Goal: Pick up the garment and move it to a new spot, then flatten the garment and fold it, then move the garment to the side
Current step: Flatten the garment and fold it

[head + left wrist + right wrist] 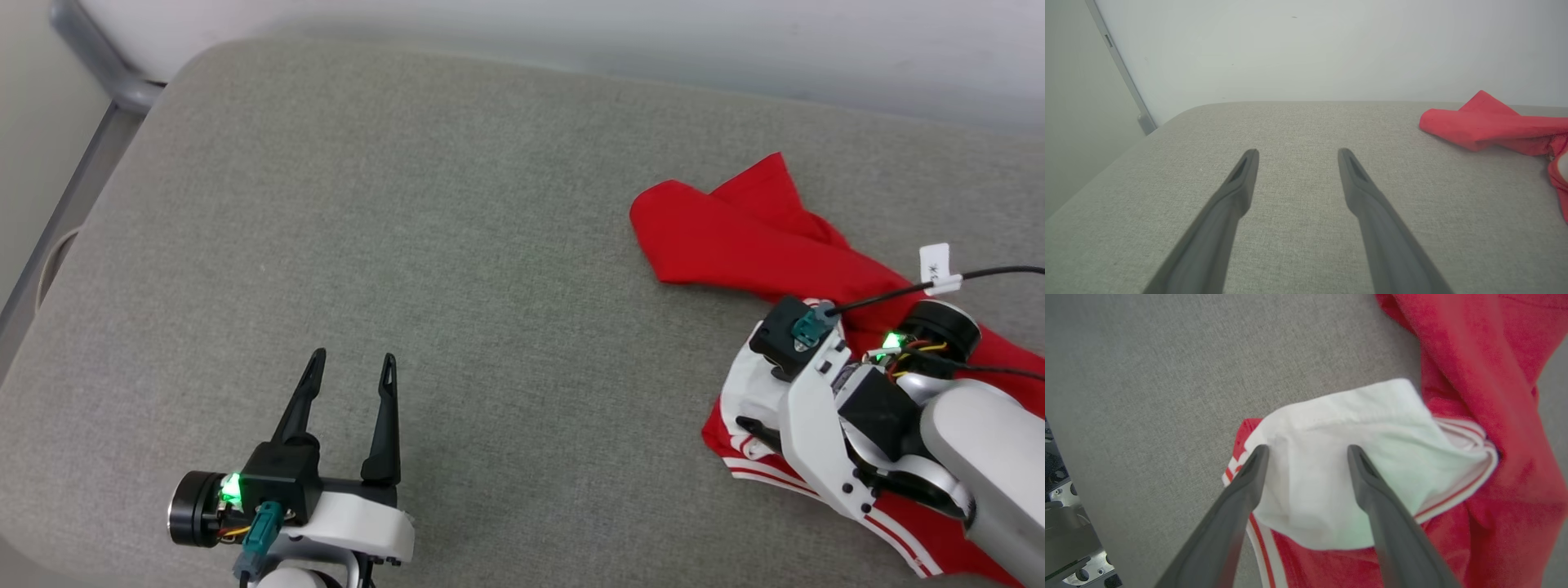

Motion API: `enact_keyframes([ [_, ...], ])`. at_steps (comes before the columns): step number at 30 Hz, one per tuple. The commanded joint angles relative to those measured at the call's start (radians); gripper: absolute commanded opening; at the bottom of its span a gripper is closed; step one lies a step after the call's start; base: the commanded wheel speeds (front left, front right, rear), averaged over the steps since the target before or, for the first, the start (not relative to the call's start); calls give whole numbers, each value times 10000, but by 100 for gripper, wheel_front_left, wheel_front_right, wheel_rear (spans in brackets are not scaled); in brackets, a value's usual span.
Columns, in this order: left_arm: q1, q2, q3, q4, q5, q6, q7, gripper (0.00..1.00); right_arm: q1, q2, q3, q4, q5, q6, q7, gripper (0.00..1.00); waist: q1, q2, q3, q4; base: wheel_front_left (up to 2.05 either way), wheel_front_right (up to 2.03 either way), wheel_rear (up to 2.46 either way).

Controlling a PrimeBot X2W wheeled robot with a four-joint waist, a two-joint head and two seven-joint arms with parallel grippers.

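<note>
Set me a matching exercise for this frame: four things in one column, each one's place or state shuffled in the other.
1 left gripper
2 right gripper
3 white sleeve
4 red T-shirt

A crumpled across the right side of the cushion
B open, fingers aimed at white fabric
C open over bare grey cushion
D striped-edged, lying on red fabric

Pairs: 1-C, 2-B, 3-D, 4-A

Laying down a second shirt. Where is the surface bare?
Bare: left and middle of the grey cushion, from its far edge to the left gripper, bordered on the right by the garment. Crowded: near right corner, where the right gripper hangs over the garment's white sleeve.
</note>
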Motion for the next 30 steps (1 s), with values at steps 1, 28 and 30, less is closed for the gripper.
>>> enact_keyframes([
  [1,-214,-16,-55,-6,-66,64,-25,100,-432,149,378,557,66,-13,-107,100,0,0,361,278,0,0,0],
  [28,218,-16,156,95,-8,179,-25,100,-413,-230,1081,1265,731,-13,-4012,0,0,0,-387,-302,0,0,0],
  [30,285,-16,182,81,5,148,-25,100,-158,-472,695,750,611,-13,-4003,0,0,0,-485,-381,0,0,0],
])
